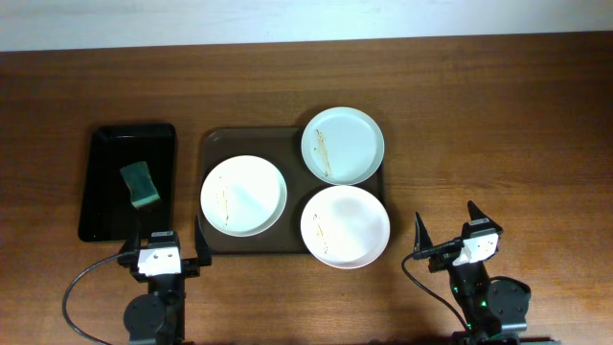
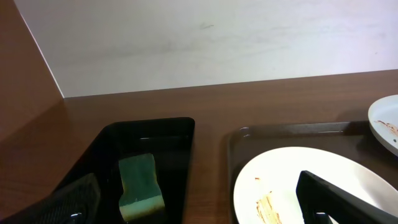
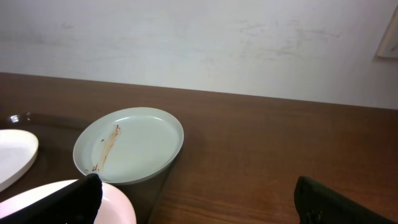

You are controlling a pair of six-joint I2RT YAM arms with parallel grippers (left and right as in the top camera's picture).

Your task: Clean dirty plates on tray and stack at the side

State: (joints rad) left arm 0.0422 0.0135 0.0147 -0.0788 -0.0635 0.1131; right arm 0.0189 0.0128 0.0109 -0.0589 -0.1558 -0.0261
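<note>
Facing the tray (image 1: 218, 144) from the table's near edge, my left gripper (image 1: 163, 247) has its fingers spread wide, gripping nothing, just short of the left white plate (image 1: 243, 195). My right gripper (image 1: 446, 223) is likewise agape and empty, just right of the nearer white plate (image 1: 345, 227); the blue-green plate (image 1: 343, 145) lies beyond.

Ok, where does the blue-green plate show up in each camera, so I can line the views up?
Overhead: blue-green plate at the tray's far right corner.
Left wrist: only a sliver at the right edge, apparently this plate.
Right wrist: left of centre, fully visible.
Shared landmark: the dark brown tray beneath it, in all three.
</note>
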